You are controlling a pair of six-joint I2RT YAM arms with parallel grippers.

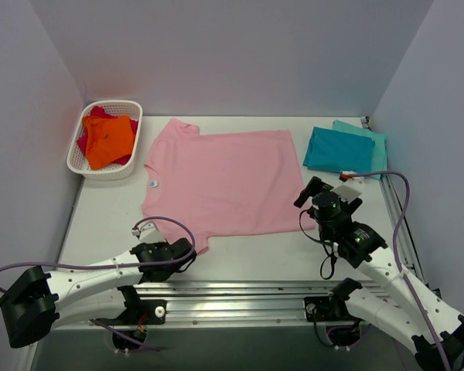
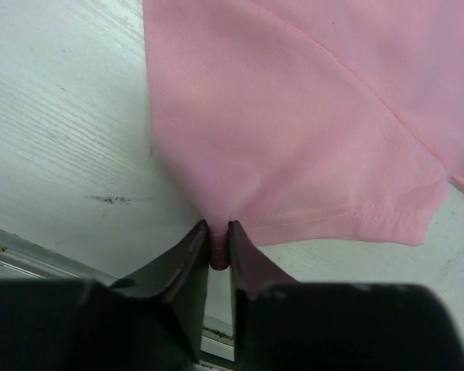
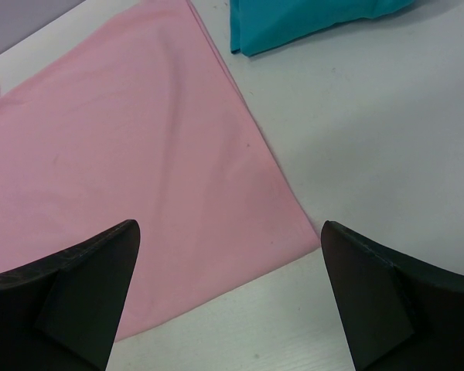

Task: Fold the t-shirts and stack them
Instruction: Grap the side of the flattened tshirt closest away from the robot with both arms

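At the near edge of the table (image 1: 100, 220), the left gripper (image 2: 219, 246) is pinched tight on a small pleat of the pink t-shirt (image 1: 224, 182), just beside the hem of its near sleeve. The wrist view shows cloth squeezed between the two dark fingers (image 2: 187, 267). To the right, the right gripper (image 3: 228, 228) hangs with its jaws spread wide and nothing between them, directly above the shirt's near right hem corner and not touching it.

The pink shirt itself lies spread flat across the middle of the table, collar to the left and bottom hem to the right, one sleeve pointing near and the other far. No fold shows in it.

Farther back on the right, close to the wall, a folded teal t-shirt (image 1: 336, 151) rests on a folded turquoise t-shirt (image 1: 377, 141), whose edge shows along its far and right sides. At the far left a white basket (image 1: 76, 158) holds an orange garment (image 1: 108, 139) lying over a red garment (image 1: 97, 114).

Judged from this layout, the task is partly done: two shirts are folded and piled. The pink one has been laid out and is gripped at one point, so all of its folding and its transfer to the pile remain. The basket's contents, if they are also shirts, would follow.
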